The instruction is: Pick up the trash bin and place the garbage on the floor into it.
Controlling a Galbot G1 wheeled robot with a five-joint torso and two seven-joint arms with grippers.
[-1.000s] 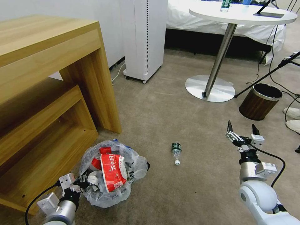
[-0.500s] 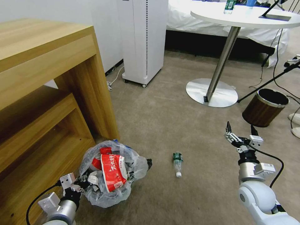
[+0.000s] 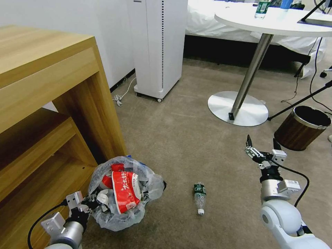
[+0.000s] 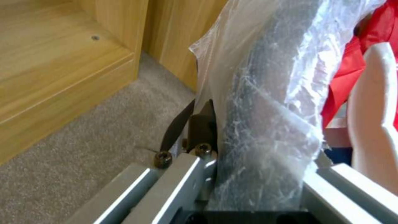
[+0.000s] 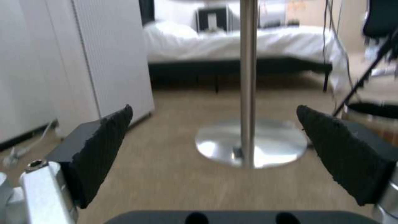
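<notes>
Two grippers are in sight on the head view. At about seven o'clock, the left gripper [image 3: 90, 204] pinches the rim of the small round trash bin with its translucent white plastic liner [image 3: 121, 193], jaws nearly closed on the bag and rim. On the left wrist view the left gripper [image 4: 248, 174] has crinkled liner plastic and the dark rim running straight between its fingers, with one thin black finger [image 4: 177, 127] outside the rim. The bin sits on the beige-tan short-pile carpet floor [image 3: 193, 138], just at the foot of the light wooden desk with a lower shelf [image 3: 52, 103], and it is heaped with a red wrapper bearing white characters [image 3: 125, 190] and scraps of white tissue [image 3: 102, 197].

At about six o'clock, near the bin's three o'clock side but apart from it, a clear plastic bottle with a green label and white cap [image 3: 199, 198] lies on its side on the carpet.

At about four o'clock the right gripper [image 3: 261, 148] hangs above the floor, jaws spread wide and holding nothing; the right wrist view shows its two black ribbed pads [image 5: 104, 146] far apart.

Toward two o'clock stands a brown wood-grain bin with a silver rim [image 3: 300, 128], beside the round white table on a steel pedestal [image 3: 249, 79].
</notes>
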